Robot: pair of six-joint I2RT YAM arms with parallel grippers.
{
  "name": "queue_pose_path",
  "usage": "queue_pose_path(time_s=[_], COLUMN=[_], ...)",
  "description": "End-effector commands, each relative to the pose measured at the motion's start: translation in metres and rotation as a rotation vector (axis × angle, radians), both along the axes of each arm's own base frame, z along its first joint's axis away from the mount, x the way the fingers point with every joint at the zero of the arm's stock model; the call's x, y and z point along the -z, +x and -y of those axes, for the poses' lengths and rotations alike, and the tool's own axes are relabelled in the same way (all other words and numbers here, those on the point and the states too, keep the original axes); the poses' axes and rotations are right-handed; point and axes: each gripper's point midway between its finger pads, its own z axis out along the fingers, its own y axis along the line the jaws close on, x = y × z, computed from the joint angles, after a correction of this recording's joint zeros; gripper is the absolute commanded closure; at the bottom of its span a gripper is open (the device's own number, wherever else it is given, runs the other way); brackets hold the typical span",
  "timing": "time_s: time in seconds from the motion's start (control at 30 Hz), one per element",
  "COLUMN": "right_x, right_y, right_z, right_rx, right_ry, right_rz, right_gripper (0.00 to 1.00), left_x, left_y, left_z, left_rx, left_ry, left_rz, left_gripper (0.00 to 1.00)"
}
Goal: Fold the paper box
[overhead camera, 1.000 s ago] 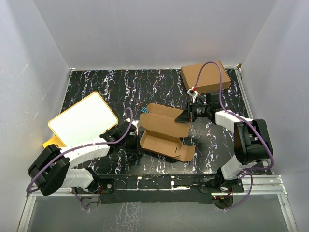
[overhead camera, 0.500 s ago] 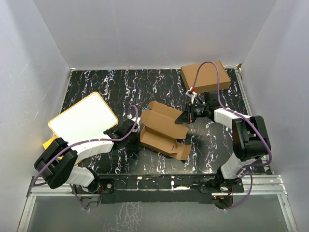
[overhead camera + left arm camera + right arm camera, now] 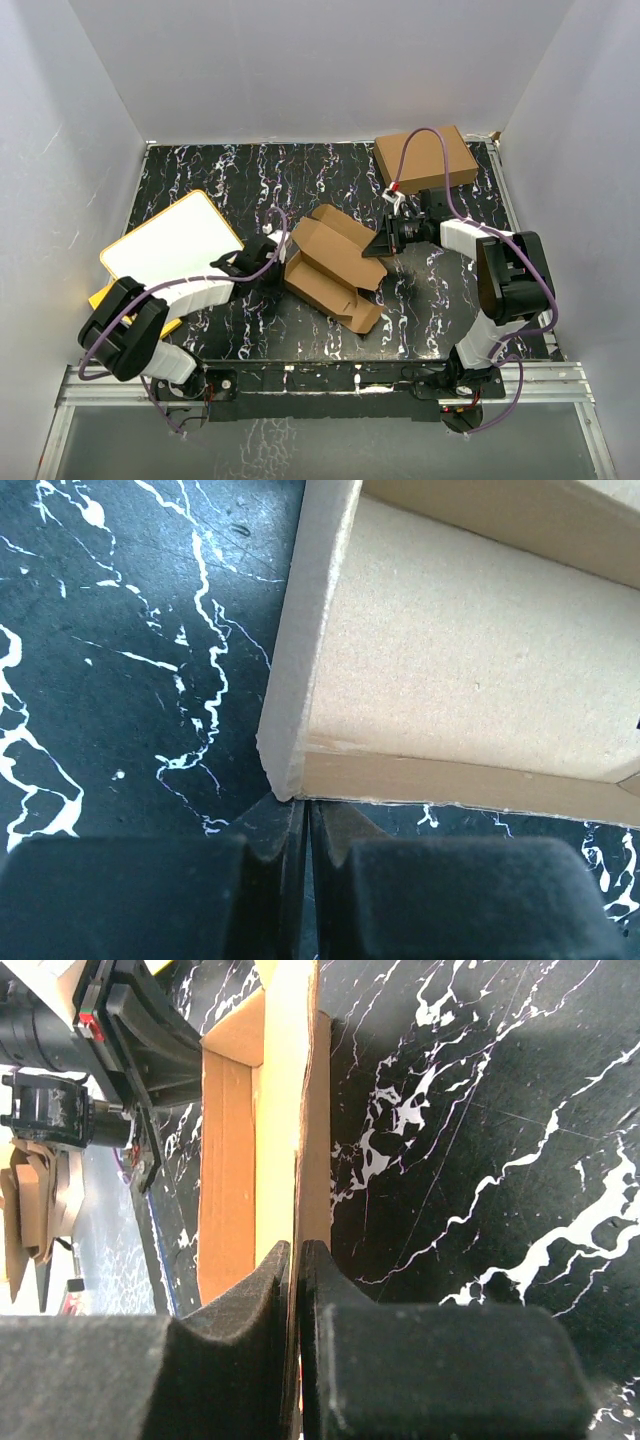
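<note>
We are midway through the fold: the paper box point(image 3: 335, 262) lies half-formed in the middle of the counter point(image 3: 230, 180), a panel on its right side clamped in our right pincer point(image 3: 297, 1255), while our left pincer point(image 3: 305, 815), tips together on nothing, sits at its left corner. Next, we judge, the right must swing that panel over while the left opens and leaves the corner for the panel's left end.

White board point(image 3: 170, 250), larger brown box point(image 3: 425, 158)
</note>
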Motion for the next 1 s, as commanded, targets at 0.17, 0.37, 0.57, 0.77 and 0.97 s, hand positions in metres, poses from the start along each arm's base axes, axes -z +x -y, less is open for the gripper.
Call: queue_pose_path(time_s=[0.17, 0.37, 0.57, 0.77, 0.97], right_x=[-0.023, -0.034, -0.049, -0.061, -0.068], right_y=[0.013, 0.024, 0.032, 0.039, 0.042], right_z=[-0.006, -0.004, -0.004, -0.01, -0.016], right_rx=[-0.049, -0.053, -0.109, -0.239, -0.366], right_ry=[-0.004, -0.023, -0.034, -0.029, -0.034], right_rz=[0.104, 0.151, 0.238, 0.305, 0.335], right_gripper=[0.92, 0.92, 0.92, 0.92, 0.92], left_x=[-0.049, -0.096, -0.146, -0.183, -0.198], left_y=[-0.024, -0.04, 0.001, 0.07, 0.113], left_z=[0.012, -0.009, -0.005, 0.006, 0.005], left_rx=[0.027, -0.073, -0.097, -0.068, 0.024], left_ry=[-0.179, -0.237, -0.31, -0.48, -0.539], left_rz=[-0.04, 0.008, 0.197, 0.307, 0.386], left_gripper=[0.66, 0.37, 0.11, 0.03, 0.03])
